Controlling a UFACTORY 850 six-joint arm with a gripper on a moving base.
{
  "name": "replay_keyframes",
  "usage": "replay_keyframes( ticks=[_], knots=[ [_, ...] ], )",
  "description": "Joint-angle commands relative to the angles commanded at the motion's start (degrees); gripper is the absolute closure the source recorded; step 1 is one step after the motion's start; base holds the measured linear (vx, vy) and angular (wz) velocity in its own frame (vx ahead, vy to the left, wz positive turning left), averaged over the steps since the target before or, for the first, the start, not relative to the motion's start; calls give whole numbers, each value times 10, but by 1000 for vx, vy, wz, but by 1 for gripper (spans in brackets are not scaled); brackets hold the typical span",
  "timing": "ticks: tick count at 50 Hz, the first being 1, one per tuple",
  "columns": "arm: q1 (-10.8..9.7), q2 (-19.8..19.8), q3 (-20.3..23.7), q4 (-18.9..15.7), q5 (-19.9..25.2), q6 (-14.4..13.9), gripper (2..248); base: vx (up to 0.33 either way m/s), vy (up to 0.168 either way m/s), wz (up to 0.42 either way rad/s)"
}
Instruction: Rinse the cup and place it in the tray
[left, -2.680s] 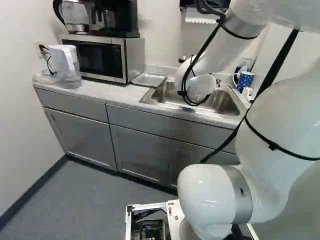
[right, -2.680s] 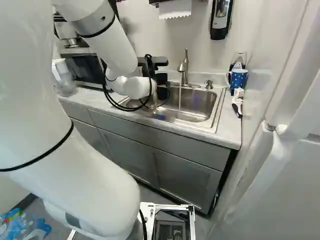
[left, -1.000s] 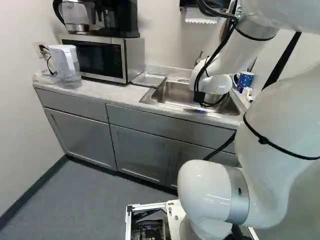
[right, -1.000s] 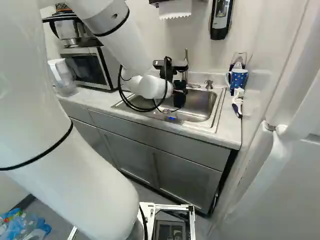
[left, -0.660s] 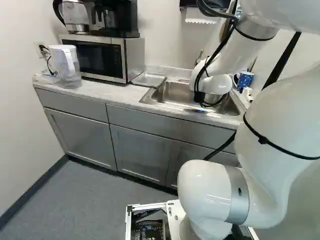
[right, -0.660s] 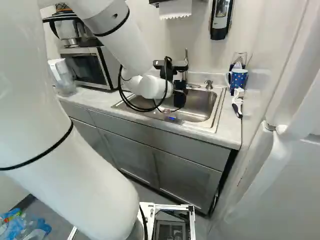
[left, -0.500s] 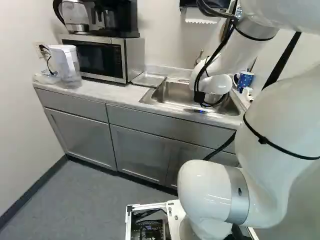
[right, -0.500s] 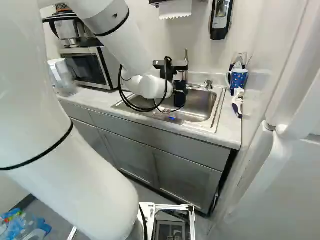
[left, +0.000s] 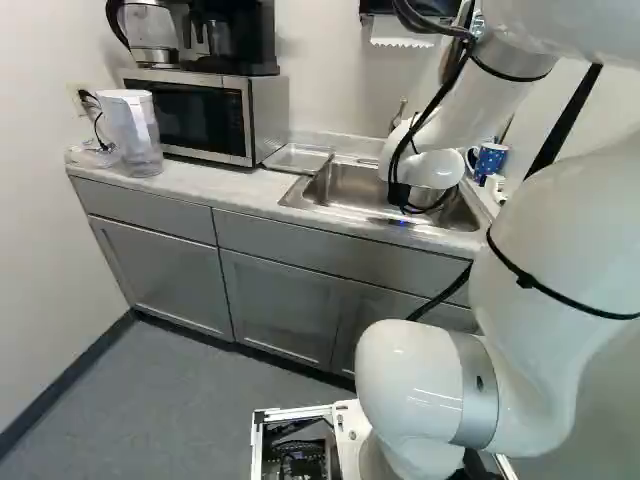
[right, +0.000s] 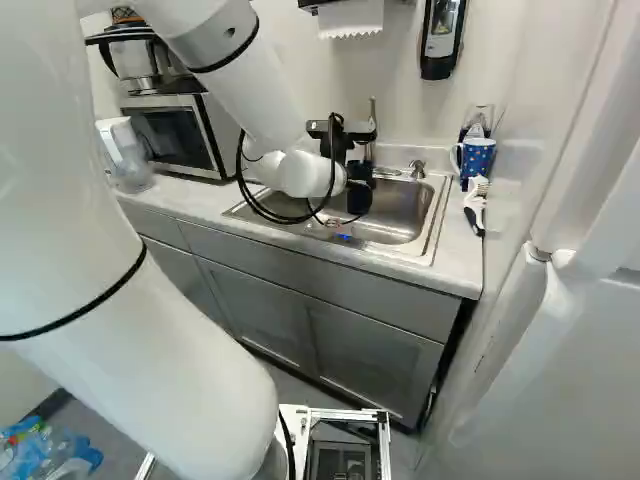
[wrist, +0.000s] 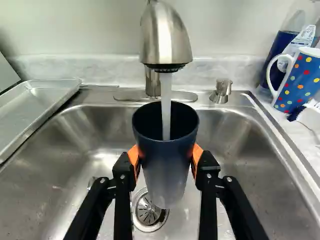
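Our arm (right: 150, 350) fills the left of the right base view; we've got our gripper (right: 358, 172) over the sink (right: 405, 205), faucet (right: 372, 112) behind. Spotted blue mug (right: 478, 157) on counter right of sink, brush (right: 475, 205) just in front. Microwave (right: 168, 136) at left, pitcher (right: 121, 150) beside it. Paper towel (right: 350, 20) hangs above.

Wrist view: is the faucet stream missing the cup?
No, the water falls from the faucet into the open mouth of the dark blue cup, gripped from both sides by the gripper.
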Motion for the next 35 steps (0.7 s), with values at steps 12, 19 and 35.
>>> replay_keyframes(
  ticks=[12, 19, 35],
  knots=[
    [0, 0, 0, 0, 0, 0, 129, 0, 0, 0],
    [0, 0, 0, 0, 0, 0, 129, 0, 0, 0],
    [0, 0, 0, 0, 0, 0, 129, 0, 0, 0]
  ],
)
